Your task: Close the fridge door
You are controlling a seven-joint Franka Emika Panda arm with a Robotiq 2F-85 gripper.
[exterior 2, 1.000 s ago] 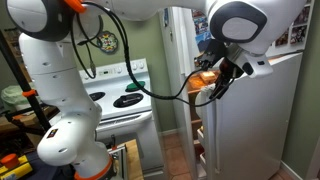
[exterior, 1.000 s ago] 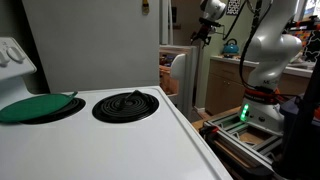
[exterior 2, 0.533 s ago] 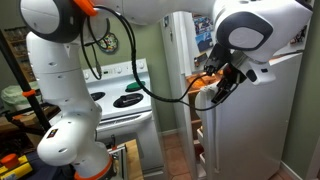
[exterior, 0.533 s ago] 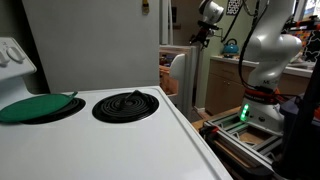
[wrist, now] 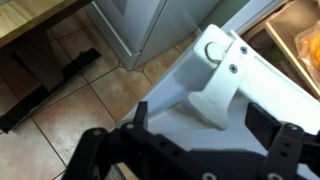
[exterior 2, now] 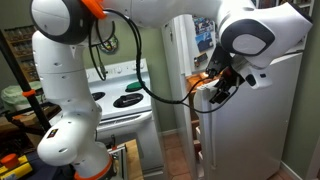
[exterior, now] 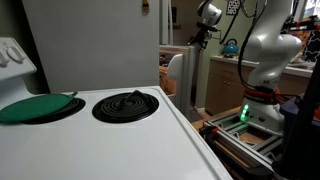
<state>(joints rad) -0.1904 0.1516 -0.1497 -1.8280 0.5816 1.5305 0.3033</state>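
Observation:
The fridge door (exterior 2: 262, 125) is a tall white panel standing open, with the lit orange interior (exterior 2: 204, 76) showing beside its edge. In the wrist view the door (wrist: 285, 100) fills the right side, and its white moulded handle (wrist: 218, 75) lies between my fingers. My gripper (wrist: 200, 122) is open, with one dark finger (wrist: 140, 115) to the left of the handle and the other (wrist: 263, 122) to its right. Whether a finger touches the handle I cannot tell. In both exterior views the gripper (exterior 2: 216, 90) (exterior: 203, 28) is at the door's edge.
A white stove top (exterior: 110, 140) with a black coil burner (exterior: 125, 104) and a green lid (exterior: 38, 106) is close by. The fridge's side wall (exterior: 95, 45) stands behind it. A tiled floor (wrist: 80, 110) and a wooden table top (wrist: 30, 20) lie below the gripper.
The wrist and gripper have moved down a little, staying at the door's edge. The jaws stay open.

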